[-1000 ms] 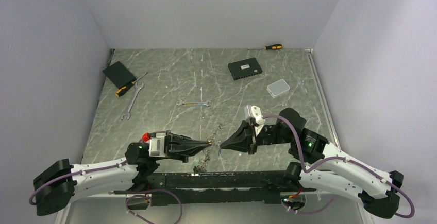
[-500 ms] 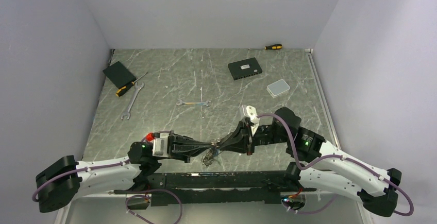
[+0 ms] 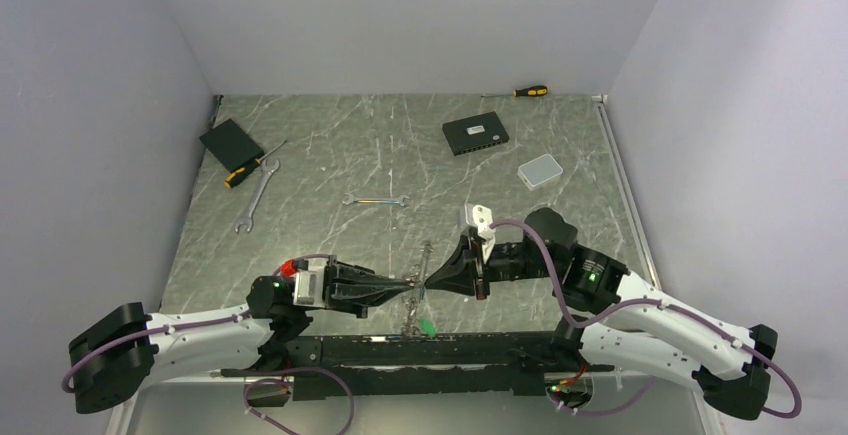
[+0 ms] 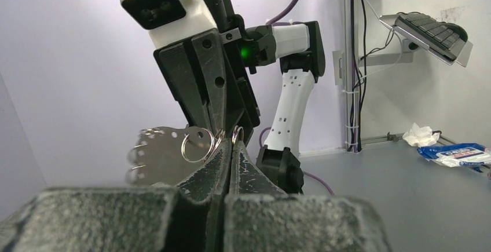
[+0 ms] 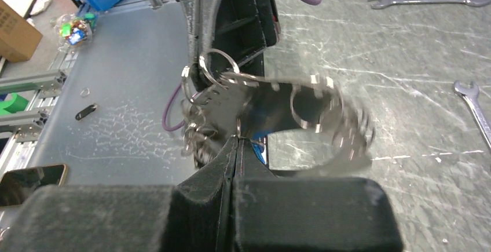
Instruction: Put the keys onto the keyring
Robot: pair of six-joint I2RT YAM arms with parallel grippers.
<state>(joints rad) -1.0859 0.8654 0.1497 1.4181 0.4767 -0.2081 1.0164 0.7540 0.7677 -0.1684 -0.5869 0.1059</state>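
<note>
Both arms are being held high over the near edge of the table [image 3: 330, 155], the left gripper [image 3: 407, 283] and right gripper [image 3: 429, 281] tip to tip. Each one's jaws are being pressed shut on the blurred keyring [image 5: 318, 98], with the keys [image 3: 410, 307] being dangled beneath. The grey marbled table, bearing a spanner [image 3: 376, 200] and a black box [image 3: 475, 135], is being enclosed by pale walls [image 3: 420, 25].

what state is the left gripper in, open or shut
Shut: the left gripper has its fingers pressed together, no gap, pinching a small metal ring.
</note>
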